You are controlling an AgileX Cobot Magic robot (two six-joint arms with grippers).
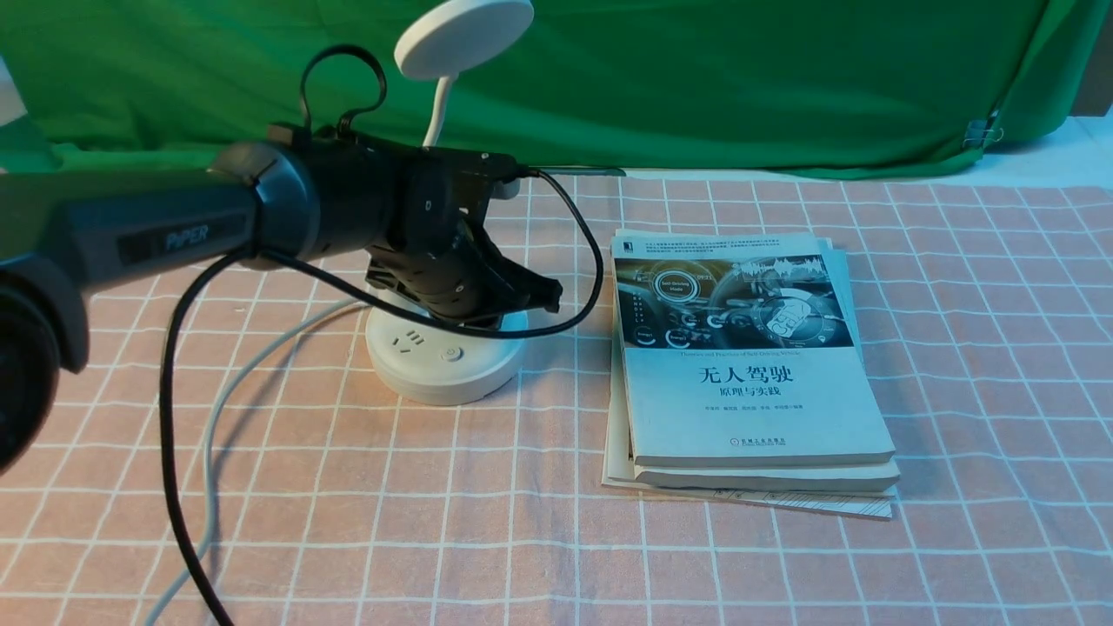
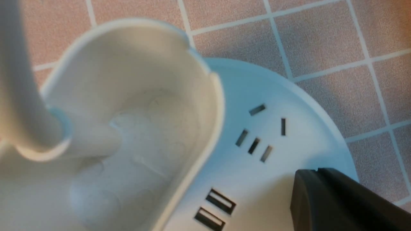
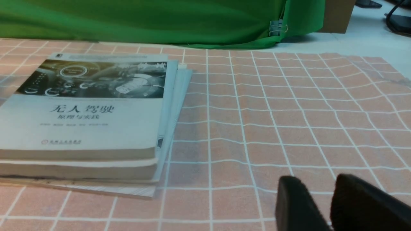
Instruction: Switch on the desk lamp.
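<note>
- My desk lamp (image 1: pixel 445 356) stands on the checked cloth (image 1: pixel 783 556) that covers the worktop (image 1: pixel 1065 156). On the front feed it is at about 10 o'clock from the cloth's middle.
- Its round base (image 1: pixel 417 382) has a socket and a round button (image 1: pixel 450 353) on the 6 o'clock side, and the button is uncovered.
- The thin neck (image 1: pixel 441 109) rises from the base's 12 o'clock side and carries the disc head (image 1: pixel 463 36) high above.
- The grey cord (image 1: pixel 261 365) leaves the base at 9 o'clock and trails off toward 7 o'clock.
- My left arm reaches in from 9 o'clock. The left pincer (image 1: pixel 543 296) hangs over the base at about 2 o'clock from the button.
- On the left wrist feed I see the pen cup (image 2: pixel 128 96) close up.
- On that feed the pincer's dark fingers (image 2: pixel 337 205) look clenched, with no gap between them. They sit over the base rim just beside the socket slots (image 2: pixel 257 141), and I cannot tell whether they touch the base.
- A stack of books (image 1: pixel 748 348) lies at 3 o'clock from the lamp, near it but apart.
- The right pincer (image 3: pixel 321 179) shows only on its own wrist feed. It is well above the cloth and released, with a narrow gap between the fingers, and it is clear of the books.
- A green backdrop (image 1: pixel 739 78) closes the 12 o'clock edge.
</note>
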